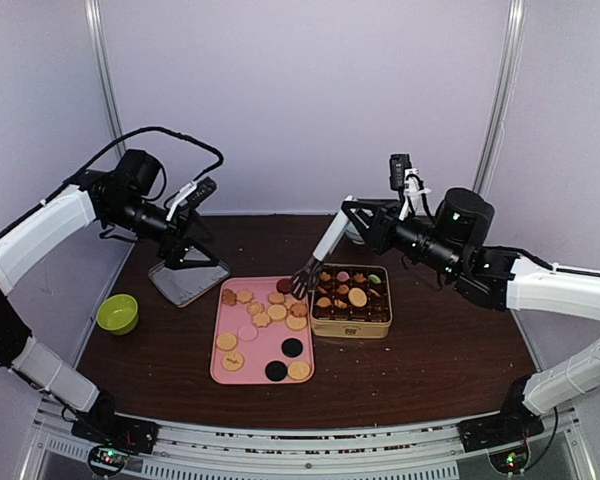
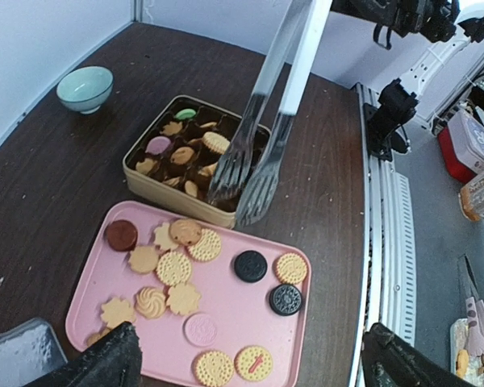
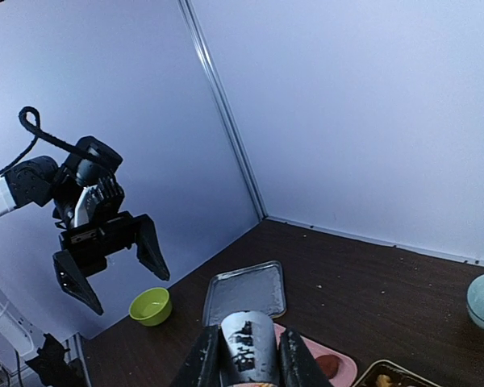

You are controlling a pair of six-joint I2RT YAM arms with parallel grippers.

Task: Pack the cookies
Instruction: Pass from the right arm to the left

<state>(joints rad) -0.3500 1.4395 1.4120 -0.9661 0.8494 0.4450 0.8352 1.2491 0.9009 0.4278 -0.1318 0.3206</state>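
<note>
The left gripper point(image 2: 250, 328) shows only two dark fingers point(image 2: 105, 363), cut off by the bottom edge. Ahead of its jaws, tongs point(image 2: 235, 165) hide some cookies point(image 2: 215, 143) in the tin point(image 2: 169, 197). Beyond the right gripper's point(image 3: 248, 367) jaws, the tongs' tips fall out of frame.

The left arm point(image 1: 40, 235) reaches in from the left, its gripper point(image 3: 133, 294) hanging above the table, jaws spread wide; the right arm point(image 1: 560, 285) stretches toward centre, its gripper point(image 3: 248, 363) clamped on tongs point(image 1: 325, 245)
</note>
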